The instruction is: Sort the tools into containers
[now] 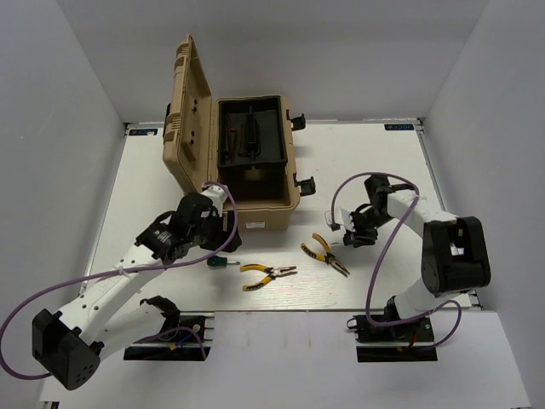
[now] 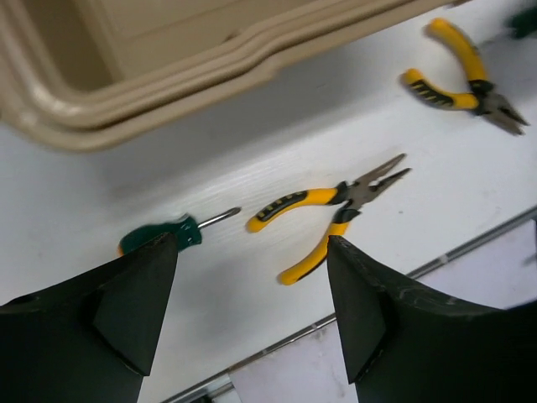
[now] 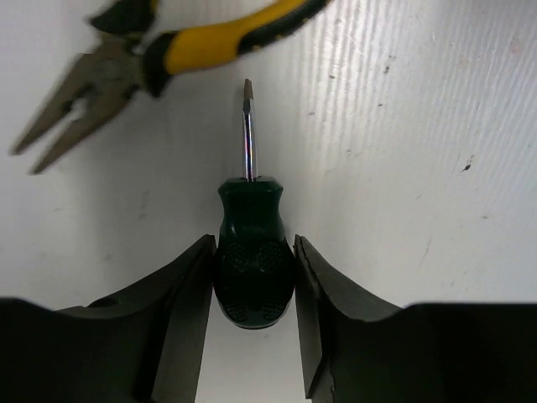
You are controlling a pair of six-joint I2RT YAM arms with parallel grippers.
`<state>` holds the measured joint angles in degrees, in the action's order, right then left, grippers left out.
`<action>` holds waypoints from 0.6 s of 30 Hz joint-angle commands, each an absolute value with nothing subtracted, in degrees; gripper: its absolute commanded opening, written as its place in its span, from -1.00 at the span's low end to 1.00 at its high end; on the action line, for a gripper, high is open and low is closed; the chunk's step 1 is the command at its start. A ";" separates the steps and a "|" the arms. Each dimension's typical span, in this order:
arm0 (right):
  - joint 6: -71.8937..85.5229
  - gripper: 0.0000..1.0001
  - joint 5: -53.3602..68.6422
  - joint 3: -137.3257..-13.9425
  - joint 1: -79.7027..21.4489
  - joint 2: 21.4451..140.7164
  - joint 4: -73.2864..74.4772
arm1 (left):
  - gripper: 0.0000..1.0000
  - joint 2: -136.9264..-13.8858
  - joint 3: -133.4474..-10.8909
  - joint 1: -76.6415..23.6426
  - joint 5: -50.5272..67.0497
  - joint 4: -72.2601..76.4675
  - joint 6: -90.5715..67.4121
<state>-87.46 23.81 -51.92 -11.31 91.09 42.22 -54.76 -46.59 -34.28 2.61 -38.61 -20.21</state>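
The tan toolbox [image 1: 255,209] stands open at the back, lid [image 1: 189,111] up, black tray [image 1: 251,136] inside with dark thin items I cannot make out. One green screwdriver [image 1: 223,263] and yellow-handled pliers [image 1: 268,274] lie in front of it; second pliers [image 1: 325,253] lie to the right. My left gripper [image 1: 209,245] is open and empty above the screwdriver [image 2: 159,235] and pliers [image 2: 327,218]. My right gripper [image 1: 345,234] is shut on the handle of a second green screwdriver [image 3: 252,210], its blade pointing at the pliers [image 3: 168,50].
The toolbox's black latches [image 1: 305,184] stick out on its right side. The table's front edge [image 2: 436,264] runs just below the tools. The other pliers [image 2: 466,80] lie near the toolbox wall [image 2: 168,92]. White walls enclose the table on three sides.
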 commanded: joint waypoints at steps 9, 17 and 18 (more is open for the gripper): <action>-78.59 -1.00 39.45 -77.93 -12.65 80.42 77.08 | 0.67 -53.87 -42.63 -33.93 -1.93 -39.11 -25.57; -22.55 -1.00 37.90 -88.90 -18.89 85.85 38.08 | 0.69 -55.11 -42.01 -33.93 -4.57 -41.04 -27.42; -19.11 -1.00 37.18 -90.86 -19.77 89.35 34.75 | 0.69 -55.11 -42.01 -33.93 -4.57 -41.65 -27.42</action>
<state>-46.37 38.28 -84.29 -17.34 83.68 53.17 -55.16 -42.46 -34.22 -3.49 -39.64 -26.00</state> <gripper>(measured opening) 0.452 0.844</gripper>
